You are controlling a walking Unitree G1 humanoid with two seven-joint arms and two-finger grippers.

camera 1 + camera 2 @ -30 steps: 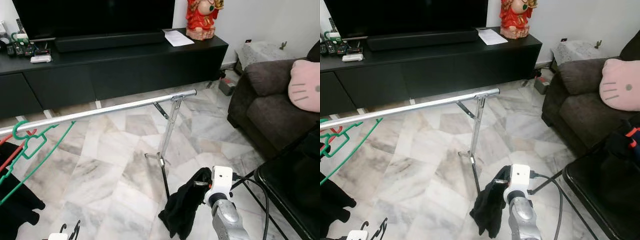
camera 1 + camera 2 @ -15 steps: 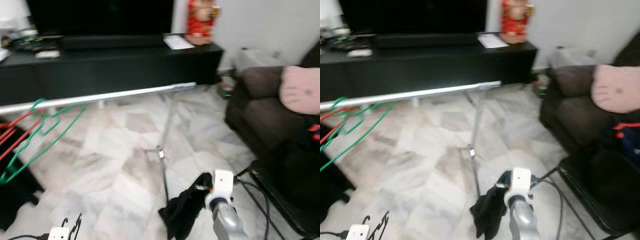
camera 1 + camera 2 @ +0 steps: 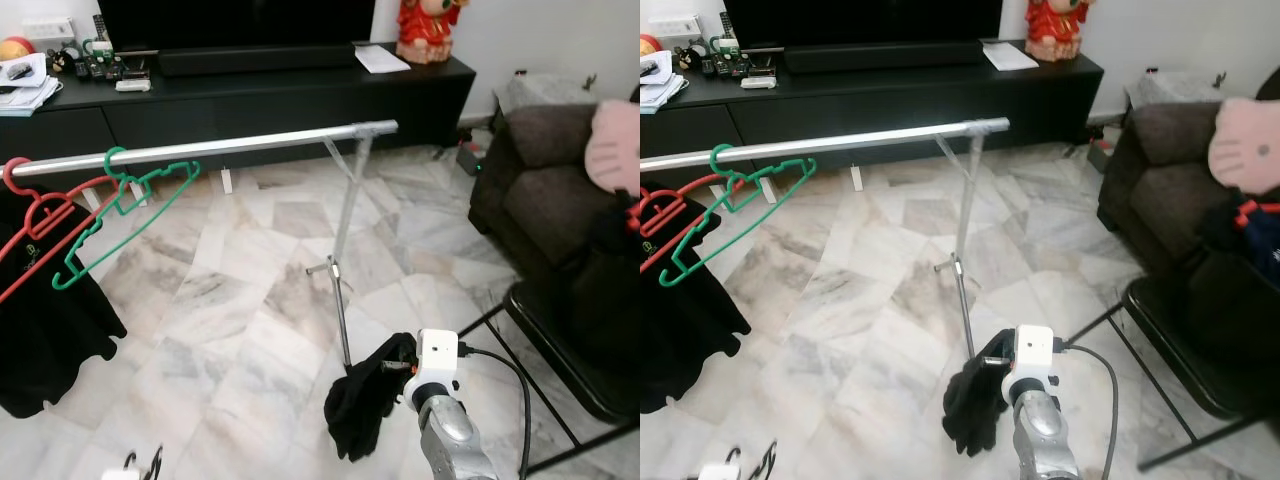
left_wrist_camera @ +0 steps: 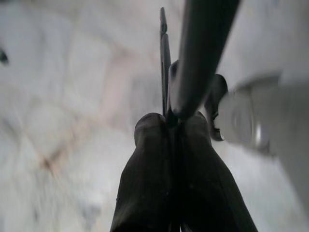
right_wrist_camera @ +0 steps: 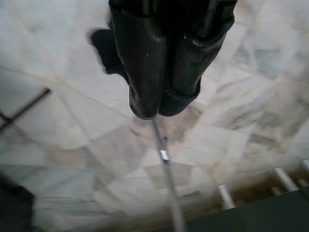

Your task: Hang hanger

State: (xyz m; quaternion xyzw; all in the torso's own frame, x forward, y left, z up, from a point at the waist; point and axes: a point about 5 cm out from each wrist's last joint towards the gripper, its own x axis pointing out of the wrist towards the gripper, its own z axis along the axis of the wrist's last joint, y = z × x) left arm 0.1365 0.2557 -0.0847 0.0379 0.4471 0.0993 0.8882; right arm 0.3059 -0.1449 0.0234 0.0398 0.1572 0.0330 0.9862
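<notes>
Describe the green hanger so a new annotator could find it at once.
Start at the long silver rail that crosses the room in front of the black TV cabinet. Follow the rail toward the robot's left: the green hanger hooks over it, tilted and bare. Its neighbour, the red hanger, sits further left and hangs in front of a black garment.

Shiny metal rail [image 3: 220, 147], polished marble floor [image 3: 230, 300].

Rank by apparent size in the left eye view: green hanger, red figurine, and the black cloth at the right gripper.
1. Green hanger, widest span.
2. Black cloth at the right gripper, though it sits nearer the camera, so its rank is unsure.
3. Red figurine, farthest away and cut off by the frame.
</notes>
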